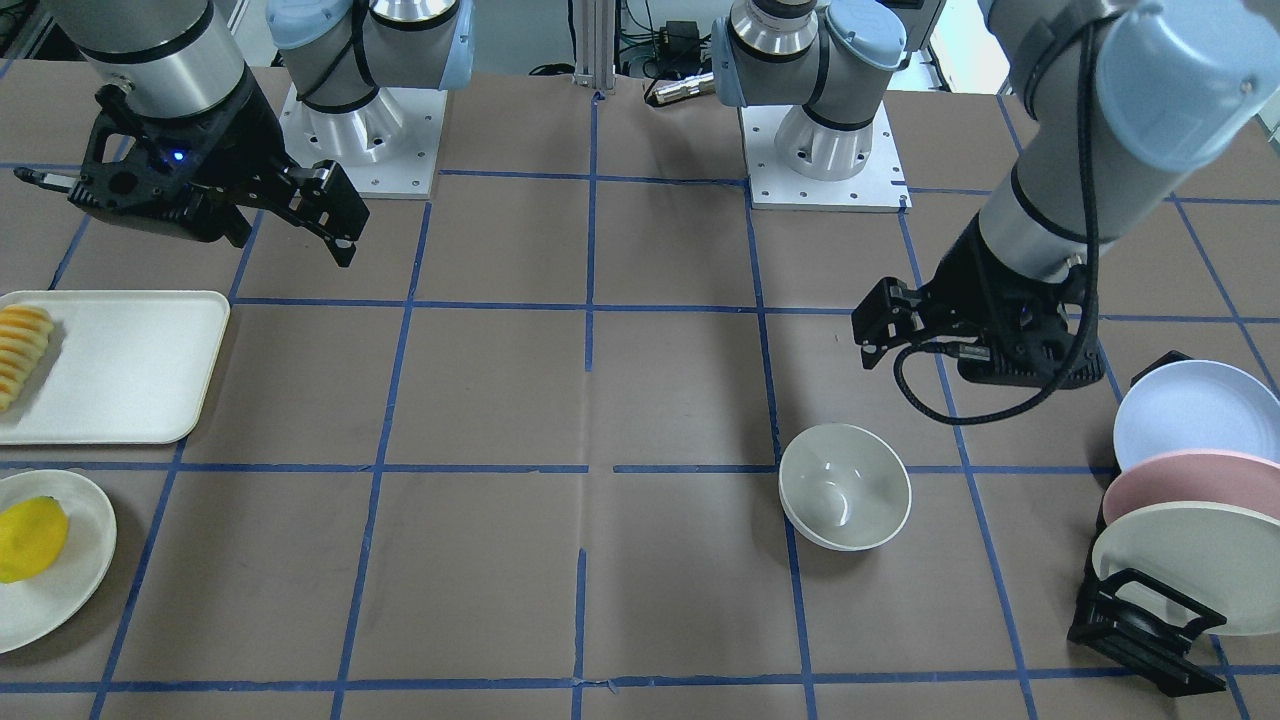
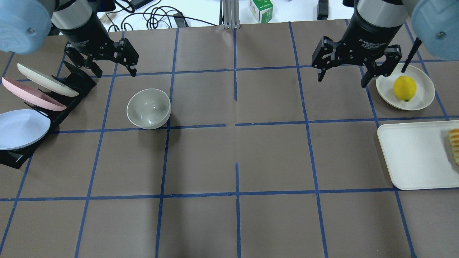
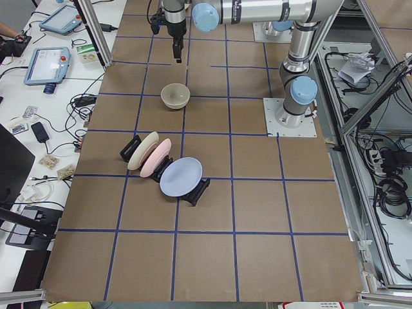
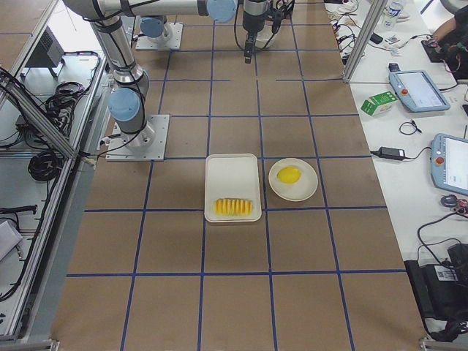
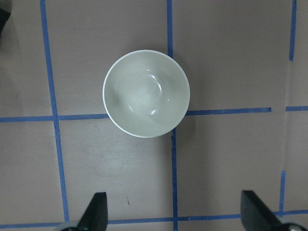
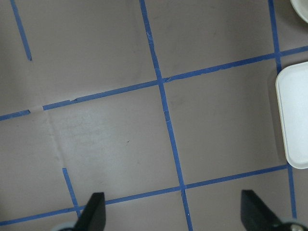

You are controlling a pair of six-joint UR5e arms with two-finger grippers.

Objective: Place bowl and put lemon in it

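The off-white bowl [image 2: 148, 108] stands upright and empty on the brown table, left of centre in the overhead view; it also shows in the front view [image 1: 845, 487] and the left wrist view [image 5: 146, 94]. My left gripper [image 2: 116, 70] is open and empty, raised almost over the bowl and apart from it. The yellow lemon [image 2: 405, 88] lies on a round cream plate [image 2: 425, 89] at the far right; it also shows in the front view [image 1: 30, 538]. My right gripper [image 2: 341, 80] is open and empty, raised just left of that plate.
A black rack [image 2: 79, 77] at the left edge holds a cream, a pink and a blue plate [image 2: 21, 129]. A cream rectangular tray [image 2: 416, 157] with a ridged golden-yellow bread roll [image 2: 454, 145] lies nearer the robot than the lemon's plate.
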